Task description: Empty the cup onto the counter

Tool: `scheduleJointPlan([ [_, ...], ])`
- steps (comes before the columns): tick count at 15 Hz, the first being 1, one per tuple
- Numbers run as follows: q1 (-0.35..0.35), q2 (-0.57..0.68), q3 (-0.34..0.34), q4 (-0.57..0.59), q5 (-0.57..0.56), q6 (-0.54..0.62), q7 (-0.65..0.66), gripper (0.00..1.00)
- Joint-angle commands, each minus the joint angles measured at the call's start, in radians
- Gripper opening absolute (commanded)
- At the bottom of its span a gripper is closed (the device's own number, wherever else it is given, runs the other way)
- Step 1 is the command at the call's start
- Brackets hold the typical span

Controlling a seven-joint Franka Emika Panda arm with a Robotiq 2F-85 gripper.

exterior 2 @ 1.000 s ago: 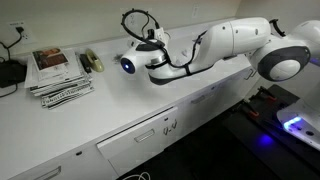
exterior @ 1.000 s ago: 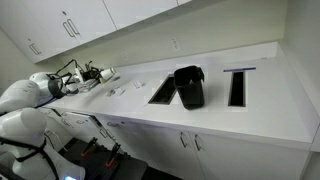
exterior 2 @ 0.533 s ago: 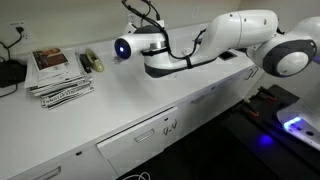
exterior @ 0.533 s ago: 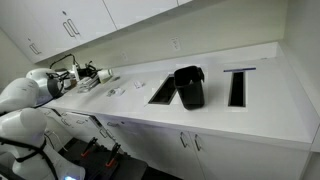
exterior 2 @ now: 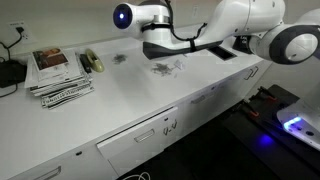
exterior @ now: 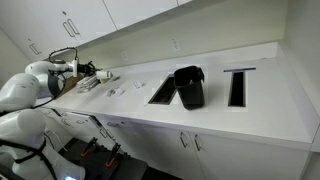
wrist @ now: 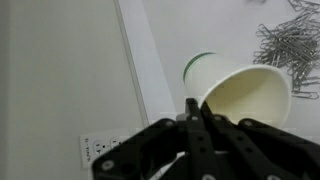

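In the wrist view my gripper (wrist: 196, 108) is shut on the rim of the cup (wrist: 247, 93), a pale paper cup with a green-edged base. The cup lies tipped on its side with its open mouth toward the camera, and its inside looks empty. A heap of metal paper clips (wrist: 287, 48) lies on the white counter (wrist: 205, 28) beyond it. In an exterior view my gripper (exterior: 88, 70) hangs above the counter's far end (exterior: 220, 122), over scattered clips (exterior: 92, 85). The clips also show in the second exterior view (exterior 2: 165, 68). The cup can't be made out there.
A black boxy container (exterior: 189, 87) stands between two dark cut-outs (exterior: 237, 87). A stack of magazines (exterior 2: 60, 75) and a dark object (exterior 2: 92, 62) lie near the wall. A wall outlet (wrist: 100, 150) is close behind the gripper. Cabinet doors (exterior 2: 140, 140) run below the counter.
My gripper has turned almost in place with the cup. The paper clips on the counter, partly hidden under the arm before, now show more fully.
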Motion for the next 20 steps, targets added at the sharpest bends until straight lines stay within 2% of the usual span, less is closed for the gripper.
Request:
scheduleJointPlan([
  [1, -0.054, -0.05, 0.072, -0.037, 0.062, 0.06, -0.012, 0.01],
  [11, -0.161, -0.076, 0.246, -0.061, 0.138, 0.165, -0.003, 0.01],
  [17, -0.207, -0.089, 0.318, -0.117, 0.154, 0.149, -0.007, 0.01],
  [19, -0.224, -0.104, 0.332, -0.156, 0.148, 0.138, -0.006, 0.01],
  [20, -0.221, -0.117, 0.316, -0.181, 0.131, 0.093, 0.0, 0.01],
])
